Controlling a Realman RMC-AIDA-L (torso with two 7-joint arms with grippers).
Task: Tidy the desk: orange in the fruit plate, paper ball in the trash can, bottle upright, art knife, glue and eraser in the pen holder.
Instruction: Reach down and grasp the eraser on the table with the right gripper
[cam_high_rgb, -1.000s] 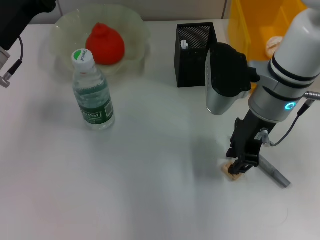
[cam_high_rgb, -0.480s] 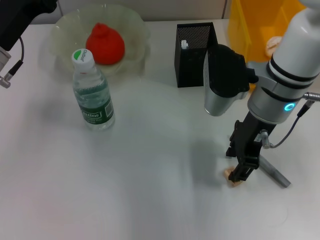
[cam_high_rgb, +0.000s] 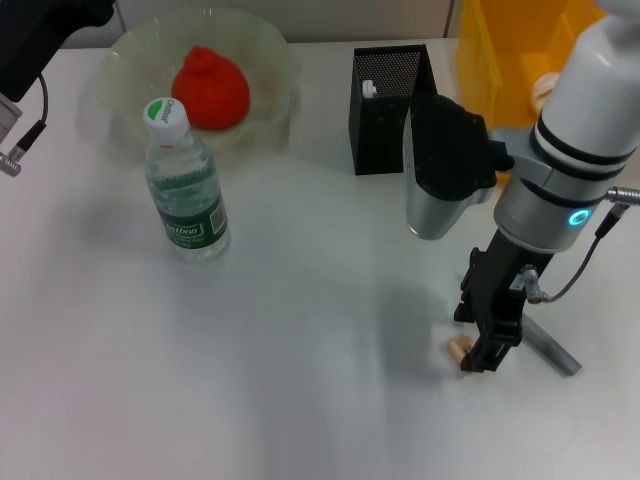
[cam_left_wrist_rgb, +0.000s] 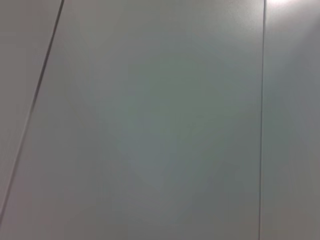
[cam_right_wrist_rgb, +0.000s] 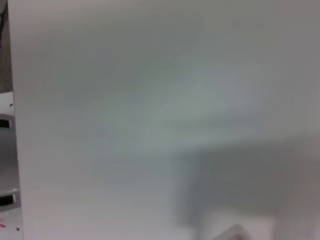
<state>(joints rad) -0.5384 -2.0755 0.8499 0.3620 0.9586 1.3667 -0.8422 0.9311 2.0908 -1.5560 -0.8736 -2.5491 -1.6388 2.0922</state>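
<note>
Eraser (cam_high_rgb: 459, 349) lies on the desk (cam_high_rgb: 300, 380), touching the right gripper (cam_high_rgb: 486, 352); whether it is clamped cannot be told. Orange (cam_high_rgb: 209, 86) is held in the fruit plate (cam_high_rgb: 270, 55); a white item is seen in the pen holder (cam_high_rgb: 388, 95).

We see right arm (cam_high_rgb: 590, 110): white cylindrical casing, two black rings near wrist, glowing cyan ring light low on white segment. Silver-grey housing with black cap juts sideways from wrist. Right gripper (cam_high_rgb: 487, 352) black, angular, with slim fingers; thin grey cable loops beside it. Left arm (cam_high_rgb: 35, 30): black casing at frame corner, black cable, silver plug end.
</note>
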